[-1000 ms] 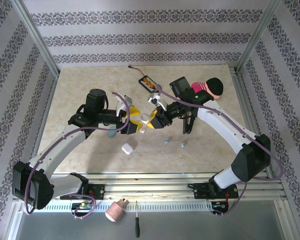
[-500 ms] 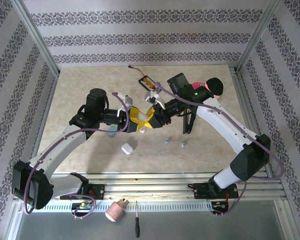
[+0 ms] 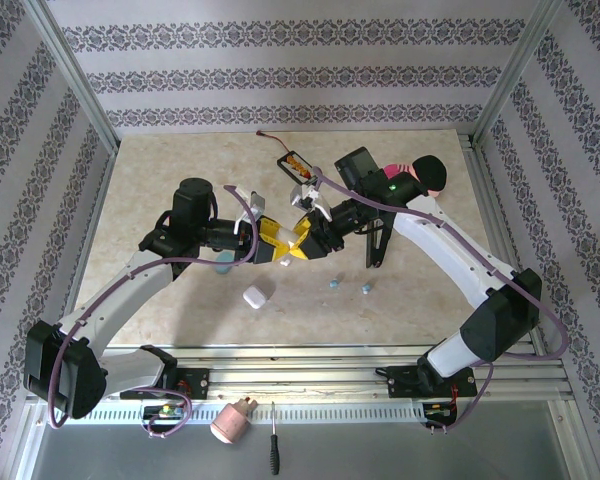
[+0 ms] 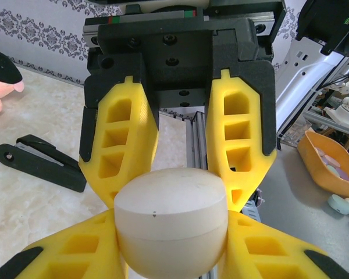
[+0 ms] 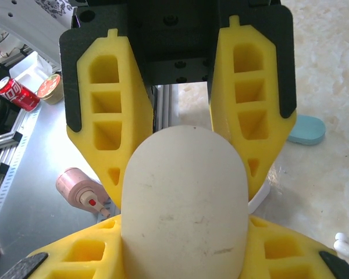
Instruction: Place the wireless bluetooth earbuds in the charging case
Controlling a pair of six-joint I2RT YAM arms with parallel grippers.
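The marble-patterned table (image 3: 160, 180) carries both arms, which bend inward so that their tools meet above its middle. The left gripper (image 3: 283, 249) and the right gripper (image 3: 302, 240) point at each other, with their yellow fingers crossed around one object.

This object is the white charging case (image 4: 171, 218), round like a pebble. Its lid is down, and the seam shows as a thin line in the left wrist view. The left gripper is closed to the width of the case, with one finger pressing on each side of it. The right gripper clamps the same case from the opposite end, and its fingers are also only as far apart as the case is wide. The case hangs above the table, between the two tools.

A black stapler (image 3: 377, 245) stands just beside the wrist of the right gripper. A second white case (image 3: 255, 297) lies on the table under the left gripper, toward the arm bases. A light blue case (image 5: 302, 129) lies on the table behind the right gripper's finger in the right wrist view.

The light blue earbuds (image 3: 332, 284) lie on the table below the right gripper, on the side of the bases, apart from each other. Two white earbuds (image 5: 342, 241) rest on the table at the edge of the right wrist view, outside any case.
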